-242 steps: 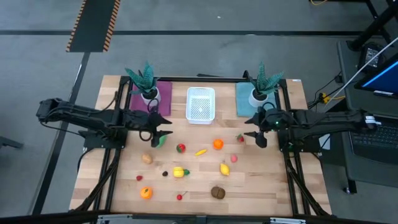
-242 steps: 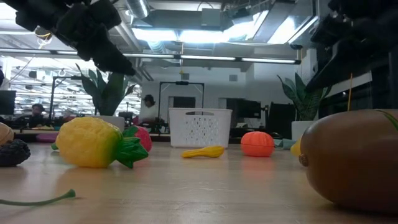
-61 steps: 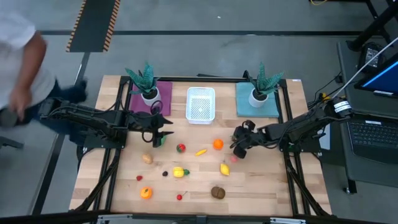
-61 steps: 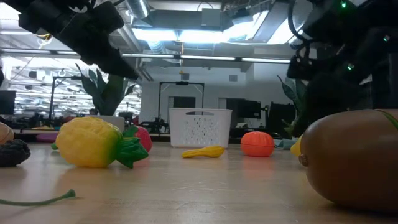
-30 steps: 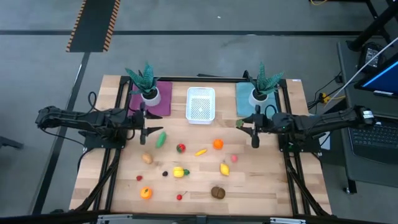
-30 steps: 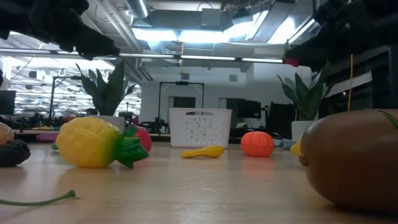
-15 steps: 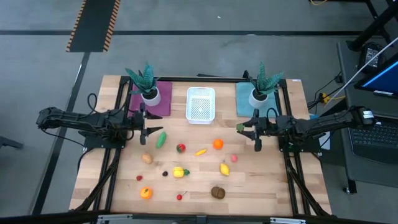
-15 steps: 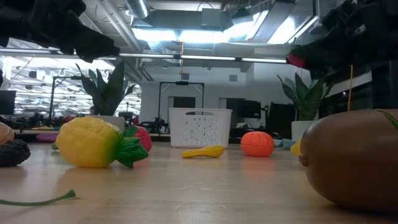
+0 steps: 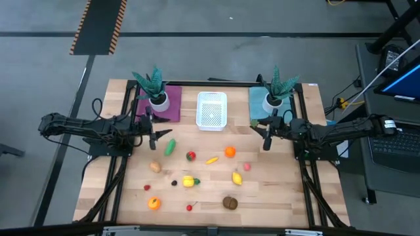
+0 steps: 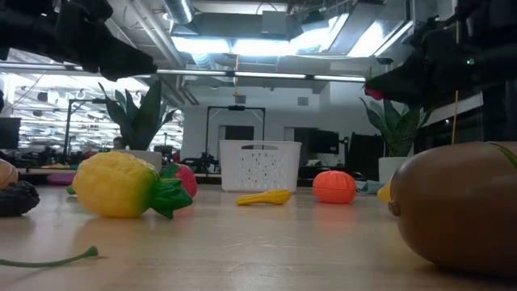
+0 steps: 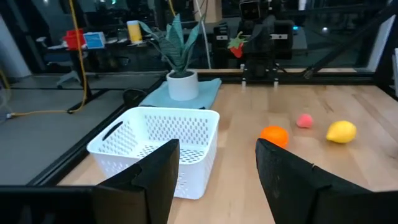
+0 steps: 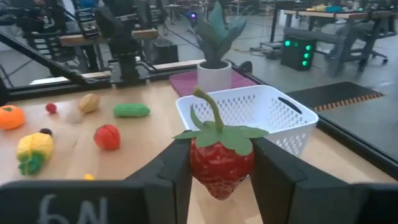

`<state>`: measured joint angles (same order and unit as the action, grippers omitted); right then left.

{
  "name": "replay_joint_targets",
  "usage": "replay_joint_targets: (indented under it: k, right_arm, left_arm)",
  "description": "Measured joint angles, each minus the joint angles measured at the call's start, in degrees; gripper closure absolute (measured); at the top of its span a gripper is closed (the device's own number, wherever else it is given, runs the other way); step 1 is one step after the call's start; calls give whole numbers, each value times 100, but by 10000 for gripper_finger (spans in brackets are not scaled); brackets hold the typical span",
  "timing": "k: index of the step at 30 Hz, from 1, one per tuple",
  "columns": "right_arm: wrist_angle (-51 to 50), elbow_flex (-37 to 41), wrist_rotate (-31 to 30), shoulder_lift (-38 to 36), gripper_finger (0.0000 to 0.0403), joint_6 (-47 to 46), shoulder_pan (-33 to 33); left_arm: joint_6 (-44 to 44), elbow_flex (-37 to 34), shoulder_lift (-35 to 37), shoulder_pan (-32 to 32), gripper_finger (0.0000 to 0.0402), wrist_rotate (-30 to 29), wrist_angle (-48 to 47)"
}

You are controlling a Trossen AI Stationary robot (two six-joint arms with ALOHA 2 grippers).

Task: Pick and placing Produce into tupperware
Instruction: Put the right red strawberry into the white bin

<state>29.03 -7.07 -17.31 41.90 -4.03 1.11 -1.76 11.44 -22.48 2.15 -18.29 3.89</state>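
So, from the high view I see the white tub at the back middle of the table, between the purple mat and the teal mat, and nothing lies in it that I can make out. The right gripper hangs just to the tub's right with a strawberry pinched at its tip. The left gripper hovers by the green cucumber, which lies on the wood. The rest of the produce is scattered on the boards in front of the tub (orange, lemon and kiwi among them).

In the low view the tub stands behind a yellow banana, and the right gripper is up high, holding the red fruit in the air.

On the left wrist view the fingers are spread with nothing between them, and the tub just ahead shows only its patterned bottom.

On the right wrist view the strawberry is clamped between both fingers, green leaves up, with the empty tub just beyond it.
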Motion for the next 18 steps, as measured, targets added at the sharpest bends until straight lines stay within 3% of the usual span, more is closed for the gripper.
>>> replay_joint_targets:
  k: [8,18]
  right_arm:
    - [709,-217,450,887,272,139,581]
    - [1206,-1257,924,2577,272,385,1257]
  left_arm:
    - [-42,-4,-28,-323,198,-131,152]
    - [-332,-3,-400,-894,198,416,500]
